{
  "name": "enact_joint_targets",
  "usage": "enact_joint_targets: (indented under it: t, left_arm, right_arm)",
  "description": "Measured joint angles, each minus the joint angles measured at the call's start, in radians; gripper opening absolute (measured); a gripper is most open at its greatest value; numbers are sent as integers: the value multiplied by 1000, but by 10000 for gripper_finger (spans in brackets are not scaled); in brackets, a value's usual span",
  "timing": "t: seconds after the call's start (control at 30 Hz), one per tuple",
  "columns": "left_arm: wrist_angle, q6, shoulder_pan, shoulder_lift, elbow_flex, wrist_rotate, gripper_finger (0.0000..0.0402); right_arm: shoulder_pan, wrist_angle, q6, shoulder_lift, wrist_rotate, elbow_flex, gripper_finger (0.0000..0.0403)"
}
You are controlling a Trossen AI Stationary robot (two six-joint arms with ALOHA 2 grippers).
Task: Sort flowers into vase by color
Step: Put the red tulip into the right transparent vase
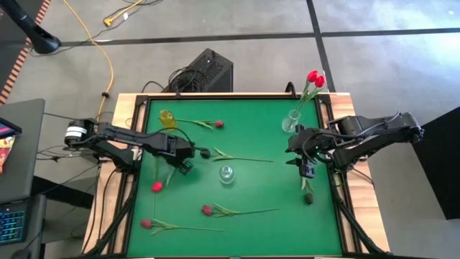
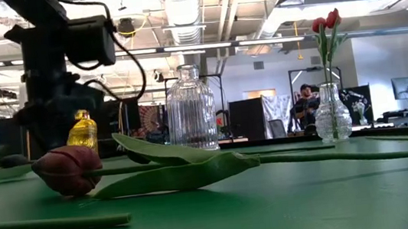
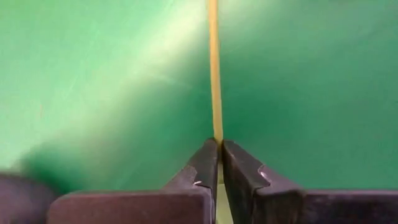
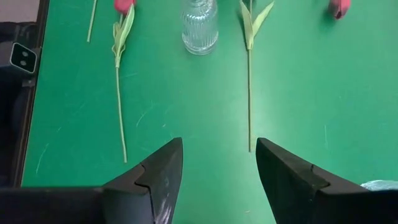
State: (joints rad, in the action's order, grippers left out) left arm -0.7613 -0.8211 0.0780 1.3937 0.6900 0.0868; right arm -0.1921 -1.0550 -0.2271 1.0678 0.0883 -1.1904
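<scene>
My left gripper (image 1: 181, 164) is over the table's left half, shut on the stem of a red tulip whose head (image 1: 157, 186) lies toward the near-left. My right gripper (image 1: 305, 167) is open over the right side and touches nothing. Just nearer than it lies a near-black tulip (image 1: 307, 197). A clear vase (image 1: 291, 122) at the far right holds two red tulips (image 1: 314, 78) upright. A small yellow vase (image 1: 167, 119) stands far left and a ribbed clear vase (image 1: 227, 174) in the middle. Several more tulips lie flat on the mat. My left gripper pinches the tulip's thin yellow-green stem (image 3: 215, 124) between its two shut fingers (image 3: 202, 165), and the stem runs straight on from the fingertips. The head end points toward the near-left corner. I cannot tell whether the flower is lifted clear of the mat.
Loose tulips lie on the green mat: a crimson one (image 1: 208, 124) by the yellow vase, a dark-headed one (image 1: 237, 157) far of the middle vase, a crimson one (image 1: 237, 211) and a red one (image 1: 180, 226) near the front edge. A wooden rim (image 1: 215, 94) frames the table.
</scene>
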Motion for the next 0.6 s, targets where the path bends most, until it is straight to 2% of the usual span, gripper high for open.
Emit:
enact_joint_targets:
  t: [0.17, 0.33, 0.47, 0.6]
  left_arm:
    - [-1, 101, 1, 0, 85, 26, 1]
    - [20, 216, 2, 0, 205, 80, 0]
    - [73, 334, 21, -1, 313, 74, 0]
    - [127, 431, 53, -2, 415, 14, 0]
  right_arm:
    - [0, 13, 12, 0, 0, 0, 230]
    - [0, 107, 128, 0, 0, 0, 230]
    - [0, 222, 342, 0, 0, 0, 230]
    - [0, 342, 656, 0, 0, 0, 230]
